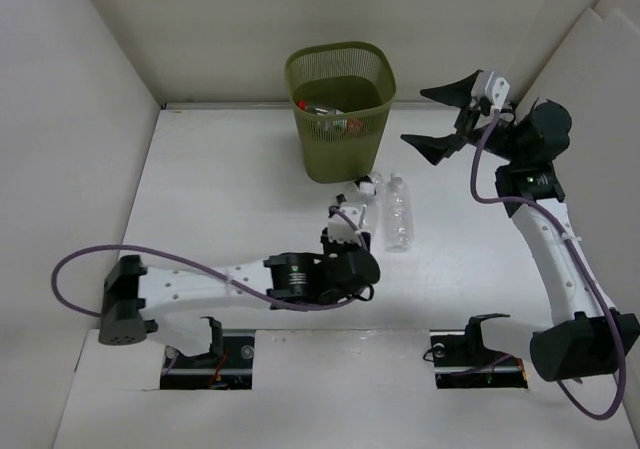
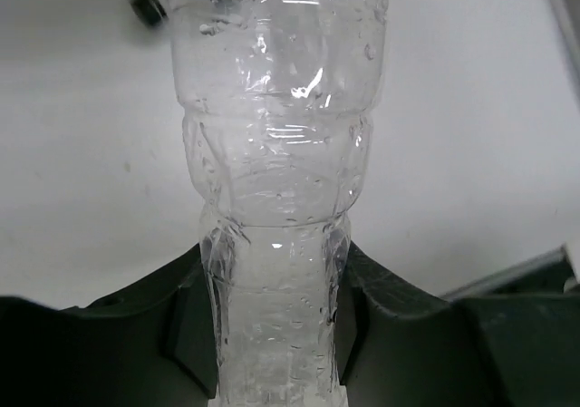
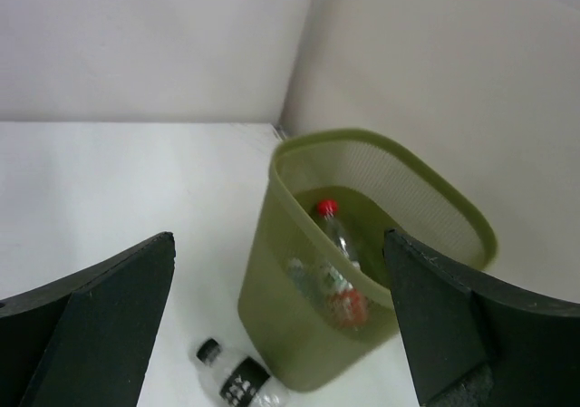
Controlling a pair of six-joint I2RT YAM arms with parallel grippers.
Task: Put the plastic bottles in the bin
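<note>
My left gripper [image 1: 347, 227] [image 2: 276, 334] is shut on a clear unlabelled plastic bottle [image 2: 276, 198] [image 1: 352, 212], and the jaws squeeze its crinkled body in from both sides well above the white table. A second clear bottle [image 1: 399, 212] lies beside it to the right. A black-capped, black-labelled bottle [image 1: 366, 183] [image 3: 234, 382] lies at the foot of the olive-green mesh bin [image 1: 340, 154] [image 3: 290, 307]. Inside the bin lie bottles with red caps and labels [image 3: 337, 235] [image 1: 330, 112]. My right gripper [image 1: 415, 116] [image 3: 278, 244] hangs open in the air to the right of the bin, holding nothing.
White walls close in the table at the back and on both sides. The bin stands near the back wall. The black cap [image 2: 148, 6] of the labelled bottle shows just beyond the held one. Two slots with fittings [image 1: 208, 354] [image 1: 478, 354] sit at the near edge.
</note>
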